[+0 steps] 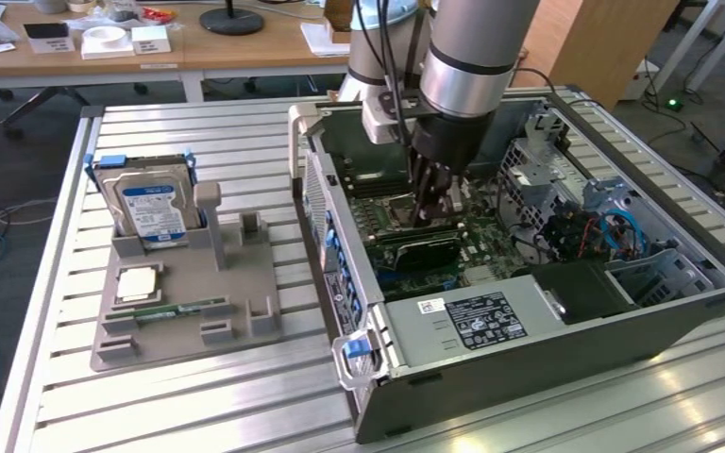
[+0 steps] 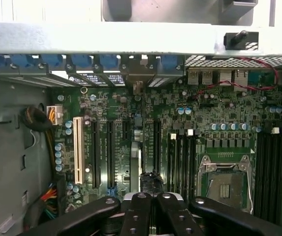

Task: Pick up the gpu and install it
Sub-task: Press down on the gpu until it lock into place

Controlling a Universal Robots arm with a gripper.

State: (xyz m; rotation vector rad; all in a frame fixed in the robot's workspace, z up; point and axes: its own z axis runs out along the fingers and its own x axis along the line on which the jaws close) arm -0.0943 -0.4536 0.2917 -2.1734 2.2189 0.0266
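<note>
Looking down into the case (image 1: pixel 564 363), which lies open on its side on the slatted table (image 1: pixel 211 406), I have the arm reaching in from above with the gripper (image 1: pixel 436 209) low over the motherboard (image 1: pixel 514 236). The jaws are clenched together. In the wrist view the black fingers (image 2: pixel 141 211) meet with almost no gap, gripper (image 2: pixel 152 201) pointing straight at the board.

The gpu (image 1: pixel 415 251) is inside the case, standing on edge on the motherboard just beside the gripper tips, its dark face turned toward the exterior camera. From the wrist I see it edge-on, a thin grey strip (image 2: pixel 135 164) running along one of the long black slots. In line with it, a pale bracket (image 2: pixel 138 76) sits at the rear wall among the blue latches (image 2: pixel 81 61). The fingertips are right at the card's upper edge, but I cannot tell whether they press on it or merely hover over it.

Beyond the card in the wrist view are the memory slots and the bare CPU socket (image 2: pixel 224 184), and on its other side a white slot (image 2: pixel 75 150).

Outside the case, on the exterior view's left, the grey fixture (image 1: pixel 256 283) holds the hard drive (image 1: pixel 148 203) upright and a memory stick (image 1: pixel 184 309) lying flat.
</note>
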